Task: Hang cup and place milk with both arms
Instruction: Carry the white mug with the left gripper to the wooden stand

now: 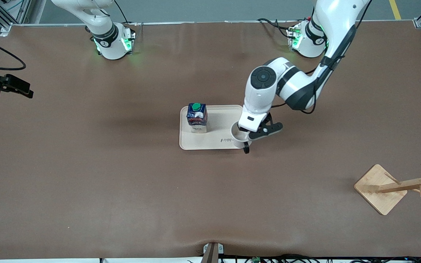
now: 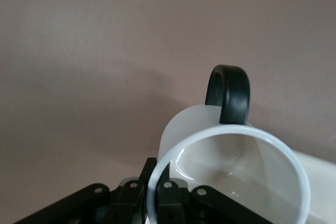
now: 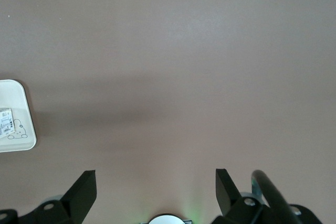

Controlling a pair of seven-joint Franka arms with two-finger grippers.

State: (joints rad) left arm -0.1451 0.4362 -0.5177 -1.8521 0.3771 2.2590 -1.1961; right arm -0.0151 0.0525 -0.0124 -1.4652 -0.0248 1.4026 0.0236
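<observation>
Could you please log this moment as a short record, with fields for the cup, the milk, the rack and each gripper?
cup: upright at the tray corner toward the left arm's end, black handle toward the front camera
milk: upright on the tray
rack: wooden, bare pegs, at the left arm's end
left gripper: shut on the cup rim
right gripper: open, waiting above bare table at the right arm's end

Table (image 1: 86, 175) — matt brown covering, smooth, faintly rippled near the front edge. Tray (image 1: 210, 144): cream, smooth, looks like plastic. Cup (image 2: 231, 177) glossy white inside, ceramic by the sheen; its handle (image 2: 228, 93) black with a soft shine. Milk (image 1: 197, 117) — printed carton, green plastic cap. Rack (image 1: 397, 188): pale bare wood, matt. Arms' shells (image 1: 260, 91) glossy white plastic; left gripper (image 1: 249, 137) matt black, possibly plastic.
</observation>
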